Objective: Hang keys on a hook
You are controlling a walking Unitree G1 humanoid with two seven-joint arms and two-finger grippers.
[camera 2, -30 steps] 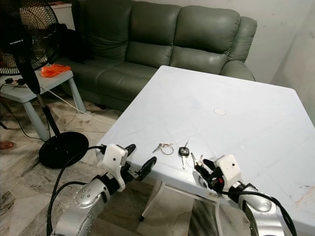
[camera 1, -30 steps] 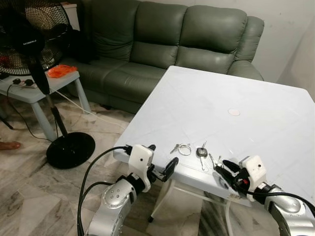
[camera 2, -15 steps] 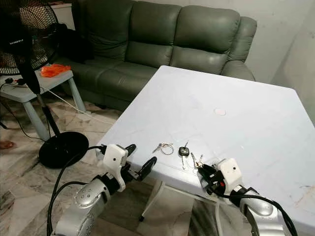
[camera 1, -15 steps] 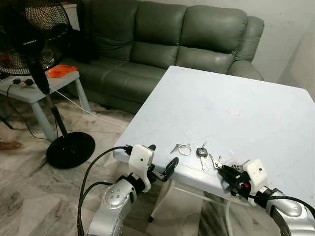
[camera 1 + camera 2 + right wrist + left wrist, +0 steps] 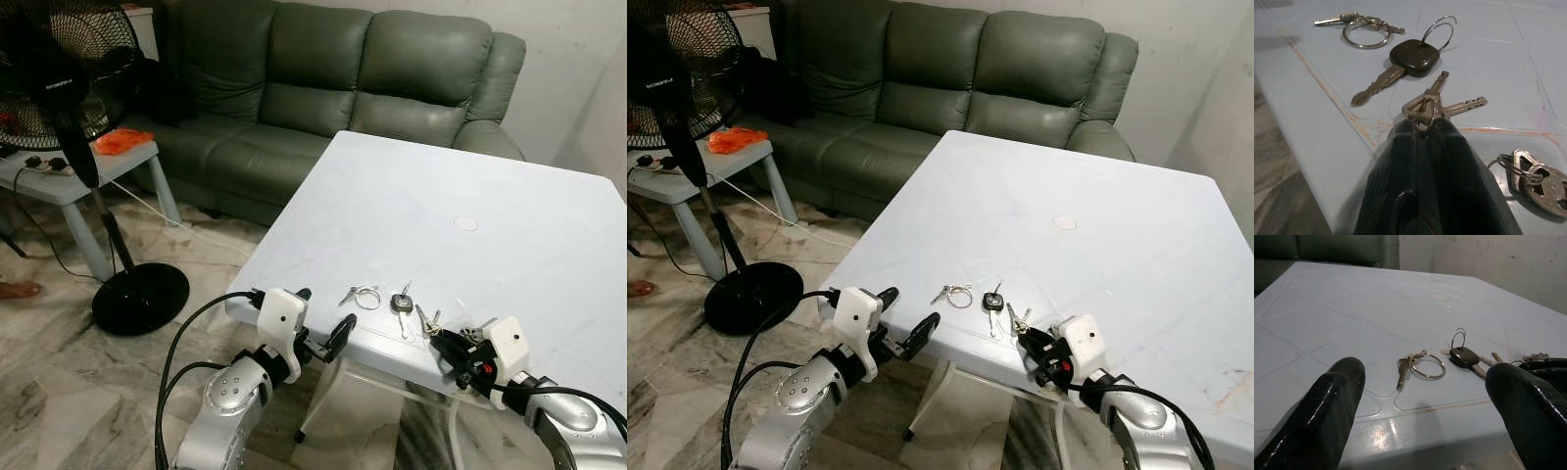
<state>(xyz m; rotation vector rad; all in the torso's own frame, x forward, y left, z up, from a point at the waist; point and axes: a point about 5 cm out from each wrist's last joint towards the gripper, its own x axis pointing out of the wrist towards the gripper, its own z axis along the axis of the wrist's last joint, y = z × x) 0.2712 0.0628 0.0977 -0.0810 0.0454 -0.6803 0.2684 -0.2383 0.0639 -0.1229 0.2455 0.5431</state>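
Observation:
Several key sets lie near the front edge of the white table point(image 5: 470, 176): a ring with small keys point(image 5: 362, 296), a black-headed key point(image 5: 402, 303), a pair of silver keys point(image 5: 1442, 100) and another bunch point(image 5: 1535, 176). My right gripper point(image 5: 443, 340) rests at the table edge, shut on the ring of the silver key pair point(image 5: 1425, 113), which still lies on the table. My left gripper point(image 5: 323, 313) hangs open just in front of the table edge, a little above the tabletop; its fingers point(image 5: 1327, 406) frame the key ring point(image 5: 1426, 366) from a short distance.
A green sofa point(image 5: 353, 88) stands behind the table. A black standing fan point(image 5: 69, 88) and a small side table point(image 5: 69, 176) with an orange item are on the left. A person's foot point(image 5: 15, 290) shows at the left edge. A small white disc point(image 5: 466, 223) lies mid-table.
My right gripper has dropped slightly toward the table edge, and its fingers have come together on the silver keys' ring. The left arm has not moved.

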